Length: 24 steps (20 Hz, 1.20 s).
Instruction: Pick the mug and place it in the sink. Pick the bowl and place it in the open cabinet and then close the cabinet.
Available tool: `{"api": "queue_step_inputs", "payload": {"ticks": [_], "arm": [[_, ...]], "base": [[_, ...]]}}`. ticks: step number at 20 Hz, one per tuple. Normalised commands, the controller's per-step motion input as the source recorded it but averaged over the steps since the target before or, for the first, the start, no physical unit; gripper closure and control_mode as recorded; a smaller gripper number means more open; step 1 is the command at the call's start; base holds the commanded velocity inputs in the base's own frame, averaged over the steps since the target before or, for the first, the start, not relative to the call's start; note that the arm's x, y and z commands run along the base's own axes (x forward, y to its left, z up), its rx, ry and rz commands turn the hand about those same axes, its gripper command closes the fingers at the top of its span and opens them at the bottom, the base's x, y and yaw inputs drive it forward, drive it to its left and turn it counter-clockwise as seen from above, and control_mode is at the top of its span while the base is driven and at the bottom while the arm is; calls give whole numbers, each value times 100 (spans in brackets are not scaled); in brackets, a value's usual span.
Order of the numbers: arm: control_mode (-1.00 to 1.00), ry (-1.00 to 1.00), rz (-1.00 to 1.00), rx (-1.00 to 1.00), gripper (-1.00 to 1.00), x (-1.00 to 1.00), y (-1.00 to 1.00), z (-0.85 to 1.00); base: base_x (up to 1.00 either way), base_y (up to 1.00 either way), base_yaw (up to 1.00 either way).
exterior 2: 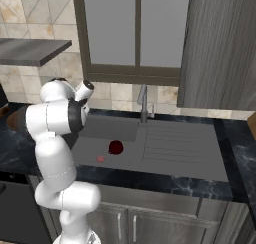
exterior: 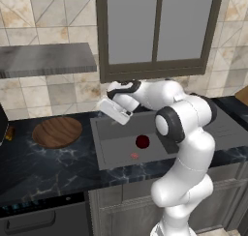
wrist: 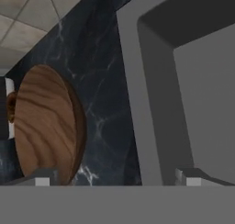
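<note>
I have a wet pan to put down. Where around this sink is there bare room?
The ribbed drainboard right of the sink basin is bare. So is the dark counter in front of the bowl. The basin floor holds the mug, and the open hand hangs over its left rim, so that side is crowded.

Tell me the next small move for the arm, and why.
Probably swing the open, empty gripper left from above the sink edge toward the bowl on the counter: the mug already sits in the basin, and the bowl remains unpicked.
</note>
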Motion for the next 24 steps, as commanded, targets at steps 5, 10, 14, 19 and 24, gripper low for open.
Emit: {"api": "queue_step_inputs", "payload": {"ticks": [5, 10, 14, 19, 24], "arm": [[-100, 2, -18, 6, -100, 34, 29, 0], [-100, 1, -13, 2, -100, 5, 49, -1], [-100, 15, -3, 0, -100, 0, 69, 0], [-100, 3, 0, 0, -100, 0, 25, -9], [-100, 0, 0, 1, -100, 0, 10, -25]], "base": [[0, 0, 0], [0, 0, 0], [0, 0, 0], [0, 0, 0], [0, 0, 0]]}}
